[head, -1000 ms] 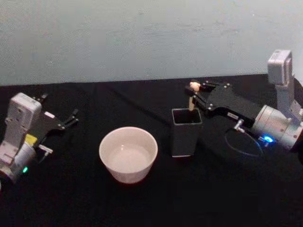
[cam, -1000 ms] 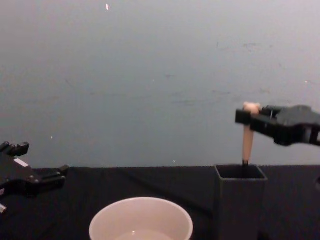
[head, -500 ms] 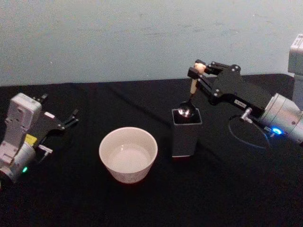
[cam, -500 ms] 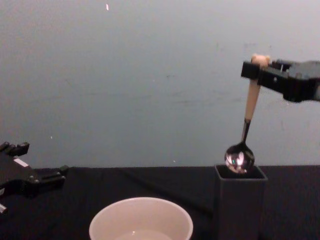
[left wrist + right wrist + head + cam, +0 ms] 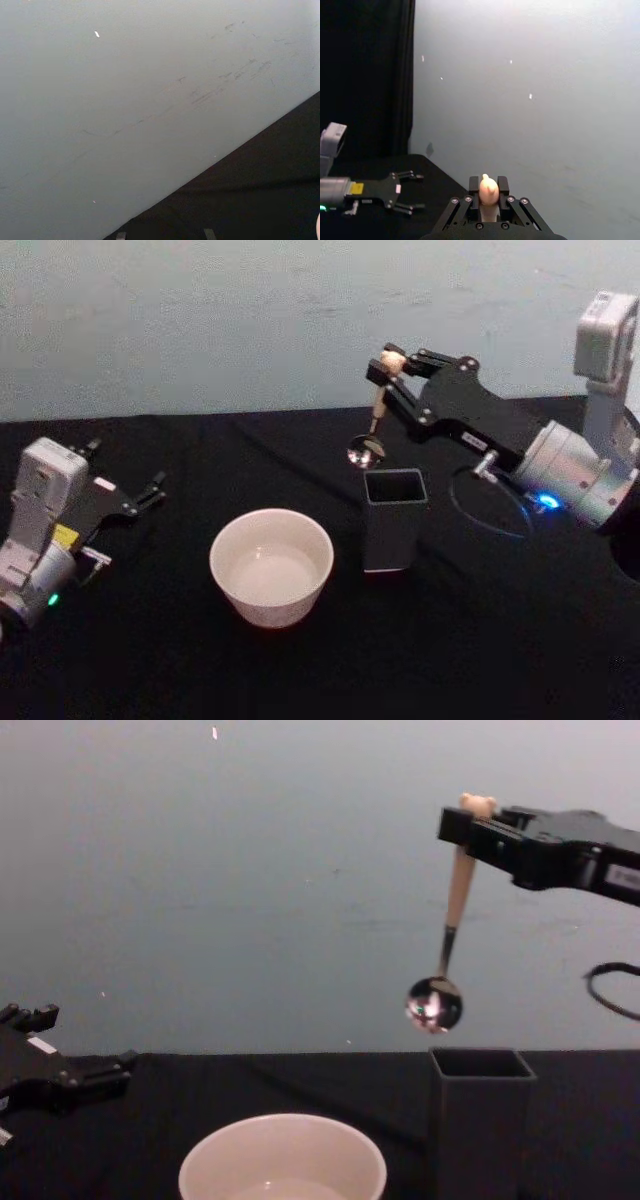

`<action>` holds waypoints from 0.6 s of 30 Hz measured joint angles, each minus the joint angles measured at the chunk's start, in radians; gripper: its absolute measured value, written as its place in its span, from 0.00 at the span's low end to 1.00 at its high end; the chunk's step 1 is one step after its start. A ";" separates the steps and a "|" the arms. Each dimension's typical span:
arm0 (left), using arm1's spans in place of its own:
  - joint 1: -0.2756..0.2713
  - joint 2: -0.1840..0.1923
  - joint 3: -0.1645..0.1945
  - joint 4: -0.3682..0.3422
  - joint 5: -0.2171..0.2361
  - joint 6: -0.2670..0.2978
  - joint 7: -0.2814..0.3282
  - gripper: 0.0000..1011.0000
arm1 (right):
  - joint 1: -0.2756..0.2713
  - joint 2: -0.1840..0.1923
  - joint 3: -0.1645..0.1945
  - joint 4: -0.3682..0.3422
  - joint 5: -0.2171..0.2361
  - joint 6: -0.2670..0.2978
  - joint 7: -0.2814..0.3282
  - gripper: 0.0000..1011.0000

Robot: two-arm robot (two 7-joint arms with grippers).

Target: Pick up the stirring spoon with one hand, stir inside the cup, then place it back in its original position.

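**Spoon held above the holder**

Head view: I count one stirring spoon (image 5: 376, 415), one cup (image 5: 268, 606), one holder (image 5: 392, 536) and two grippers. My right gripper (image 5: 384, 366) clamps the spoon under its bear knob. The left gripper (image 5: 150, 490) rests splayed and empty, far left.

Chest view: the spoon hangs tilted, with its bowl over the holder's left edge.

Black cloth (image 5: 480, 650) covers the table; behind it is a pale wall (image 5: 200, 320).

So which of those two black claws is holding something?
The right gripper, above the dark grey holder: it is shut on the stirring spoon near its bear-head top. The left gripper sits open and empty, far left.
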 joint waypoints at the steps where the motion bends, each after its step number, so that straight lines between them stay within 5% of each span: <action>1: 0.000 0.000 0.000 0.000 0.000 0.000 0.000 0.99 | 0.003 -0.005 -0.003 0.002 0.000 0.000 0.001 0.21; 18: 0.000 0.000 0.000 0.000 0.000 0.000 0.000 0.99 | 0.036 -0.072 -0.107 0.060 -0.007 -0.024 0.080 0.21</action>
